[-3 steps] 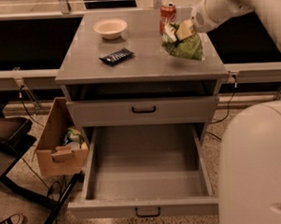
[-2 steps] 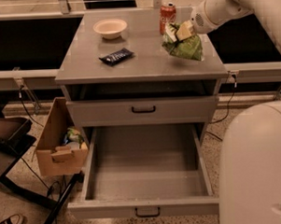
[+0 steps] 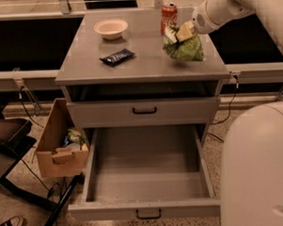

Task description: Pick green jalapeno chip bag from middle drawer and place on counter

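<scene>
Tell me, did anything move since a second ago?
Only the gripper's jaws moved. The gripper is over the back right of the counter, its jaws opening at the top of the green jalapeno chip bag. The middle drawer stays pulled out, and the red can, bowl and dark wrapper stay put.

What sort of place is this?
Likely a lab or office workspace: grey metal drawer cabinet, cardboard box on speckled floor, loose cables. The gripper is releasing the chip bag at the right of the counter.
</scene>
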